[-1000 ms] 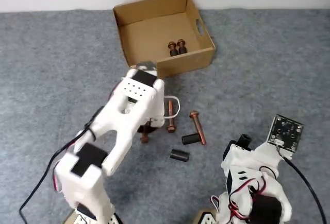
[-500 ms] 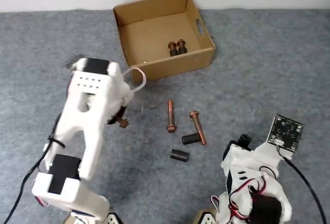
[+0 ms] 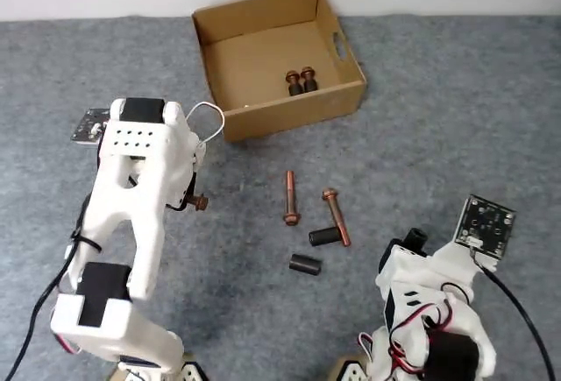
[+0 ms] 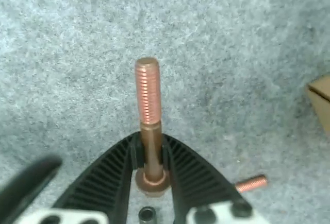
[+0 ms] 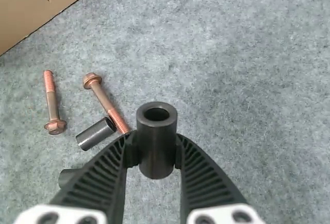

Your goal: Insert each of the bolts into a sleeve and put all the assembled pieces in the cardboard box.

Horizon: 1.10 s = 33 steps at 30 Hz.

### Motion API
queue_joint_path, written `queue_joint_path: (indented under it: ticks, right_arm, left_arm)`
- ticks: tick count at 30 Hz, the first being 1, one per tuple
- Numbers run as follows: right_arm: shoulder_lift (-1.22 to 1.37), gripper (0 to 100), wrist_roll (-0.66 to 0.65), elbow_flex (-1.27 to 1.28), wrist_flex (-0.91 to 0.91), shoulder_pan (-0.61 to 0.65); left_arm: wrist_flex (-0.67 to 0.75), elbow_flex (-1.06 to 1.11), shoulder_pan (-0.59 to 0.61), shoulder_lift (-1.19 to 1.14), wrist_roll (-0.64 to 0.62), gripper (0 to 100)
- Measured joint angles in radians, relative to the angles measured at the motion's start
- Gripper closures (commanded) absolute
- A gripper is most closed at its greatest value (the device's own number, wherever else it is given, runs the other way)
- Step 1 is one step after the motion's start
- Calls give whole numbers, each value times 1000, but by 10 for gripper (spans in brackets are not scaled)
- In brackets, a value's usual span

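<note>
Grey felt desk point(image 3: 456, 118), left claw point(image 4: 149, 144) clamped on a bolt point(image 4: 147, 100) shank just by the head, right claw point(image 5: 156, 142) clamped mid-body on a sleeve point(image 5: 156, 157), bore facing out; both likely rigid, smooth, dense metal, so grip hard, align square

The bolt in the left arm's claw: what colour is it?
Copper, a reddish-orange metal. The bolt shows best in the left wrist view.
</note>
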State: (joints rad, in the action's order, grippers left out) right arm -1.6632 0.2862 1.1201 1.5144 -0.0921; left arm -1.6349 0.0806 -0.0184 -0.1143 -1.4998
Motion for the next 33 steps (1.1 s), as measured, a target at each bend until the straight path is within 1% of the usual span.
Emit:
queue_joint_path:
  ticks: [4, 6, 13, 14, 16, 19, 24, 29, 33]
  right_arm:
    - [0, 991, 0, 0, 0, 0]
    - [0, 991, 0, 0, 0, 0]
    - [0, 991, 0, 0, 0, 0]
    - [0, 991, 0, 0, 0, 0]
    - [0, 991, 0, 0, 0, 0]
    - [0, 991, 0, 0, 0, 0]
    - [0, 991, 0, 0, 0, 0]
    - [0, 991, 0, 0, 0, 0]
    - [0, 991, 0, 0, 0, 0]
  left_arm:
    - [5, 0, 0, -25, -35, 836]
    - [5, -6, 0, -25, -55, 803]
    - [-77, -117, 0, -25, -55, 798]
    - [-81, -121, 0, -25, -41, 798]
    - [-86, -123, 0, -25, 28, 798]
    - [-89, -123, 0, -25, 212, 798]
    - [-89, -123, 11, -25, 634, 798]
    - [-89, -123, 63, -25, 1148, 798]
    - [-89, -123, 89, -25, 1608, 818]
